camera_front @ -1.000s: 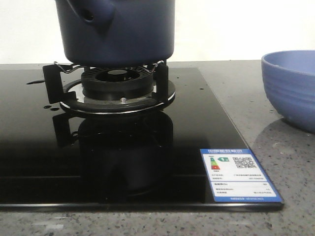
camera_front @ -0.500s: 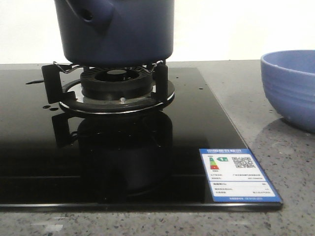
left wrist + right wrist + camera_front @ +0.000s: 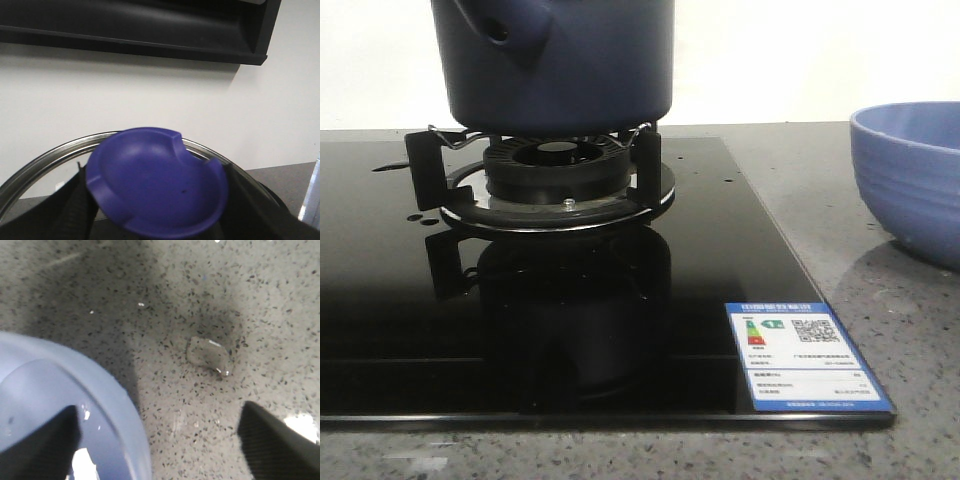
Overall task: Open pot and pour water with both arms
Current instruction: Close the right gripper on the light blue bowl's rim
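**One pot on the burner, one bowl waiting**

Speckled grey surface point(image 3: 910, 380), pale wall behind. A black glass hob point(image 3: 380, 330) carries one burner point(image 3: 558, 170), and one dark navy pot point(image 3: 555, 60) sits on it, far left. One periwinkle bowl point(image 3: 910, 180) stands right. Left claw point(image 3: 155, 220) is clamped on the blue lid knob point(image 3: 155, 182). Right claw point(image 3: 157, 440) hangs spread wide over the bowl's rim, a water drop point(image 3: 207, 356) nearby.

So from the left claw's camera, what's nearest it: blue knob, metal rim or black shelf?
1. Blue knob, gripped in the left claw.
2. Metal rim, just behind the knob.
3. Black shelf, on the far wall.
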